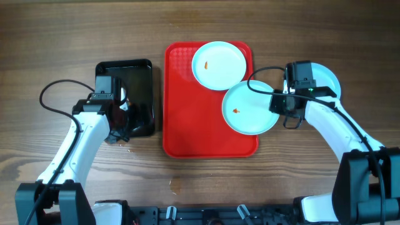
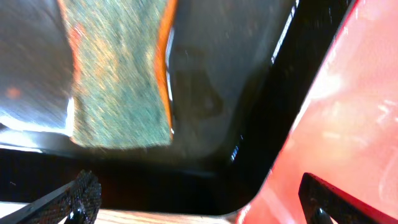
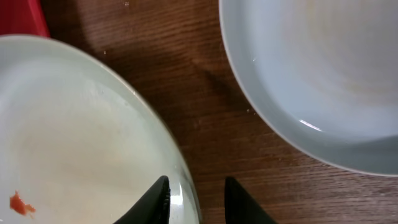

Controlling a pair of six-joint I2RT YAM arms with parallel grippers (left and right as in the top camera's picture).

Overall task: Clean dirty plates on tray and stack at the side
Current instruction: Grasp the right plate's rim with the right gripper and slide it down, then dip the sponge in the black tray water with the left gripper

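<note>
Our left gripper (image 2: 196, 186) hangs with jaws wide apart over the black tray (image 1: 140, 69), which holds a sponge (image 2: 118, 81). Our right gripper (image 3: 196, 183) straddles the rim of the nearer plate (image 1: 250, 109), which overhangs the red tray (image 1: 181, 125). It does not pinch it yet. Beyond, a second plate (image 1: 219, 64) sits on the tray and a third plate (image 1: 330, 78) on the table (image 1: 62, 37).

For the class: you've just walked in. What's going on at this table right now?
The right gripper straddles the rim of a smeared plate that overhangs the red tray at its right edge, jaws not yet clamped. A second smeared plate lies at the tray's far end; a third plate sits on the table to the right. The left gripper hangs open over the black tray holding a sponge.
</note>
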